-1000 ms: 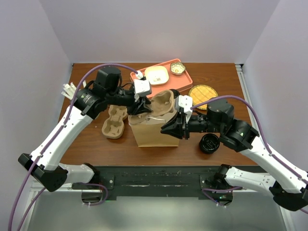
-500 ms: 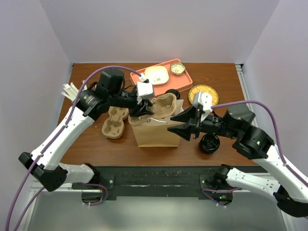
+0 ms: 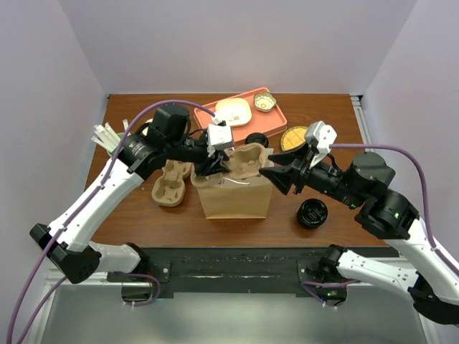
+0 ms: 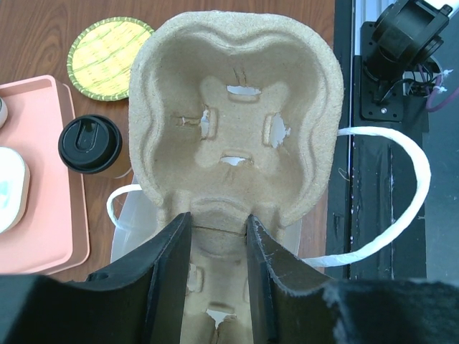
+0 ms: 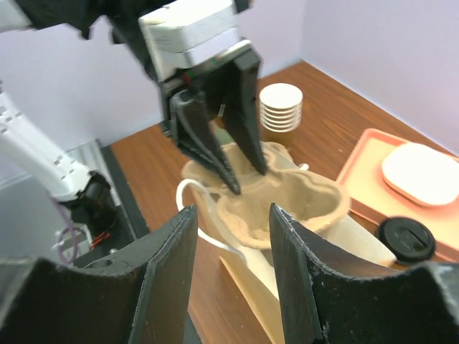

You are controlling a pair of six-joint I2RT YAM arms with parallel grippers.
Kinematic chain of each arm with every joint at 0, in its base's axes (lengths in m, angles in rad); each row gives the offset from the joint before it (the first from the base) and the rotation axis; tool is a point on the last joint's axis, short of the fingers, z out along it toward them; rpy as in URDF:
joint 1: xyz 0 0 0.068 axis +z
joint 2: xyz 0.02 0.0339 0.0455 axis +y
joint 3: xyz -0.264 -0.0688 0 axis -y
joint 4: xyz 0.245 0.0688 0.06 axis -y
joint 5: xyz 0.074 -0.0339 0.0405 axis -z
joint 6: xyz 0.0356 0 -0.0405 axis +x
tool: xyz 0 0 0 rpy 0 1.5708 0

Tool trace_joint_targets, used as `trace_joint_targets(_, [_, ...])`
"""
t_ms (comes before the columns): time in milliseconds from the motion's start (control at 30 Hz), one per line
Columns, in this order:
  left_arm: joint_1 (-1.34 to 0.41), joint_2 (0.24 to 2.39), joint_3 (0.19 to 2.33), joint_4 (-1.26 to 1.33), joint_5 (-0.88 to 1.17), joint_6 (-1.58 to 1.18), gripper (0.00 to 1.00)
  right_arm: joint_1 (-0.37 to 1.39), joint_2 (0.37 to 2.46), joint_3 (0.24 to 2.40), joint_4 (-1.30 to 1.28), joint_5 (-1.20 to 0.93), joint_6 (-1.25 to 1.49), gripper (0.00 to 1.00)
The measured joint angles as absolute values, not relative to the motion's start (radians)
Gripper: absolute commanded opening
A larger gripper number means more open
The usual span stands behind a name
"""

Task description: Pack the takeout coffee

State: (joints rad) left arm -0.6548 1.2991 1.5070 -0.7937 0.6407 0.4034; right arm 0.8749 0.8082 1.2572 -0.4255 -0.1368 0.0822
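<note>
The left gripper (image 3: 214, 163) is clenched on the narrow middle of a moulded pulp cup carrier (image 3: 247, 159), one finger on each side. It holds the carrier across the open mouth of the brown paper bag (image 3: 235, 201). The bag stands upright near the middle of the table's near edge, and its white handle (image 4: 391, 190) loops out to the side. All of the carrier's cup wells that show are empty.

The right gripper (image 3: 271, 179) hangs just beside the bag's right side. Its jaws are spread and nothing is between them.

The takeout coffee (image 3: 256, 140), a small cup under a round black lid, stands upright on the table (image 3: 330, 107) behind the bag. It is just off the near edge of the pink tray (image 3: 276, 118) and nothing is touching it.

The tray lies along the table's far edge and carries a white dish (image 3: 234, 111) and a small bowl (image 3: 265, 102). A woven round coaster (image 3: 295, 136) lies to the right of the coffee. A squat black round piece (image 3: 313, 213) sits toward the near right — well apart from the cup. A second pulp carrier (image 3: 170, 183) lies left of the bag, and a stack of cream paper cups (image 5: 280, 107) stands beyond it.
</note>
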Motion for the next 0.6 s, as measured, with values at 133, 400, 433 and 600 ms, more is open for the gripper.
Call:
trace_joint_targets(133, [-0.663, 1.31, 1.507, -0.793, 0.636, 0.404, 0.09, 0.875, 0.794, 1.255, -0.441, -0.082, 0.104, 0.48])
trace_joint_targets(400, [-0.682, 1.342, 1.507, -0.793, 0.614, 0.404, 0.09, 0.875, 0.789, 1.259, -0.504, 0.065, 0.195, 0.47])
trace_joint_targets(433, [-0.685, 1.347, 1.507, -0.793, 0.611, 0.404, 0.09, 0.875, 0.793, 1.264, -0.526, 0.096, 0.218, 0.47])
trace_joint_targets(600, [-0.704, 1.375, 1.513, -0.793, 0.583, 0.406, 0.09, 0.875, 0.819, 1.275, -0.606, 0.183, 0.303, 0.46])
